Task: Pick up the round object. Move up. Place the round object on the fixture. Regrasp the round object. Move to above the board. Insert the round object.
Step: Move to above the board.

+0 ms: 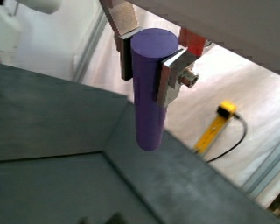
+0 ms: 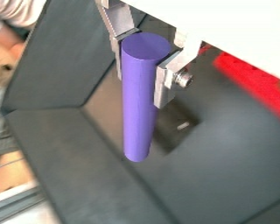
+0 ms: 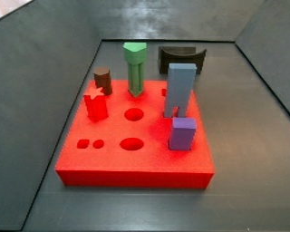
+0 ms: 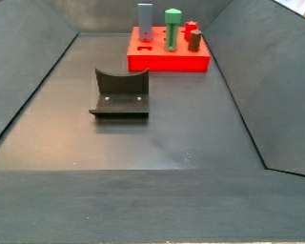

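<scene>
In both wrist views my gripper (image 1: 147, 66) (image 2: 143, 66) is shut on the round object, a smooth purple cylinder (image 1: 149, 105) (image 2: 136, 114). The peg hangs tilted, gripped near its top end, high above the dark bin floor. Neither the gripper nor the peg appears in the side views. The fixture (image 4: 119, 92) (image 3: 180, 56), a dark cradle on a base plate, stands on the floor with nothing on it. The red board (image 3: 135, 165) (image 4: 181, 65) lies flat beyond it, and its red edge (image 2: 255, 75) shows in a wrist view.
On the board stand a green hexagonal peg (image 3: 134, 68) (image 4: 173, 29), a tall blue-grey block (image 3: 180, 91) (image 4: 145, 19), a lilac block (image 3: 181, 132), a red piece (image 3: 95, 107) and a dark brown peg (image 3: 102, 82). Sloping bin walls surround the floor. A yellow tool with a cable (image 1: 222, 118) lies outside.
</scene>
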